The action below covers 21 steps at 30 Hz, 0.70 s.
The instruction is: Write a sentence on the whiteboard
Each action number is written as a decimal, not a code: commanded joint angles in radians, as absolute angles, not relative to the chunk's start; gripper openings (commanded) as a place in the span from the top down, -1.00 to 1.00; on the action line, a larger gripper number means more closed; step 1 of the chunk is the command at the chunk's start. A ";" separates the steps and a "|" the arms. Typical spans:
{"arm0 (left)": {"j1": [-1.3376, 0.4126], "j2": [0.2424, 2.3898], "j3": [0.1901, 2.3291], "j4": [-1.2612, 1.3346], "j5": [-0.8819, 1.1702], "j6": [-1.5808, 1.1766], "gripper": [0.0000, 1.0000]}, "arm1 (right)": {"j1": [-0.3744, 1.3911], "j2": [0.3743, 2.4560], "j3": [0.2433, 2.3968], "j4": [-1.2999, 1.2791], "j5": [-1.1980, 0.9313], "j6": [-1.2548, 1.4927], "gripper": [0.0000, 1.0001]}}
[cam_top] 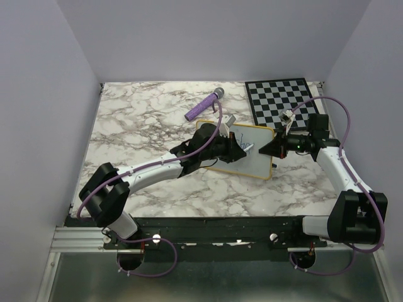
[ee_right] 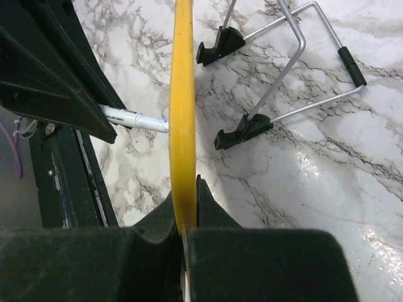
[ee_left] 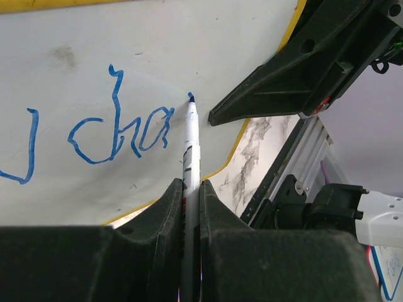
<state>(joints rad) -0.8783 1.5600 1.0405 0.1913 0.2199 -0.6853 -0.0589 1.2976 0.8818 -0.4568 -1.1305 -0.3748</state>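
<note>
Whiteboard [cam_top: 259, 161]: propped at centre right of the top view on the marble table [cam_top: 145, 126], just below the checkered board [cam_top: 283, 100]. Left part of its face hidden there by the left pincer [cam_top: 242, 148]; lettering too small to read.

Left wrist view: whiteboard [ee_left: 126, 44] cut off at left, with yellow frame visible at top left, right and bottom. Sentence [ee_left: 119, 132] in blue, cut off at the left edge; legible part roughly "u cha". Faint grey smudge at upper left.

Right wrist view: board [ee_right: 182, 94] seen edge-on as a yellow strip, writing face not visible. Wire stand [ee_right: 283, 94] with black feet to its right, partly cut off at the top.

Left pincer [ee_left: 191, 192]: clamped on a white marker [ee_left: 191, 145], lower barrel hidden between the fingers. Dark tip just right of the last letter, at the board face; contact not confirmable. Marker [ee_right: 135, 119] tip hidden behind the frame in the right wrist view.

Right pincer [ee_right: 184, 201]: closed on the yellow frame, one finger each side. Same pincer [cam_top: 274, 148] at the board's right edge in the top view, and at upper right [ee_left: 302, 69] of the left wrist view.

Purple cylinder [cam_top: 204, 106] with grey end at upper centre, apart from the board.
</note>
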 commanded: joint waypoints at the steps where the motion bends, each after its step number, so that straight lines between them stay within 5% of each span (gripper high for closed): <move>1: -0.874 1.582 1.060 0.172 0.187 -0.686 1.00 | -0.055 1.279 0.884 -0.451 -1.149 -0.394 0.99; 21: -0.876 1.566 1.006 0.141 0.195 -0.686 1.00 | -0.055 1.279 0.884 -0.451 -1.149 -0.394 0.99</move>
<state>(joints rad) -0.8787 1.5600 1.0336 0.1810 0.2207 -0.6853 -0.0589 1.2976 0.8818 -0.4568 -1.1305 -0.3748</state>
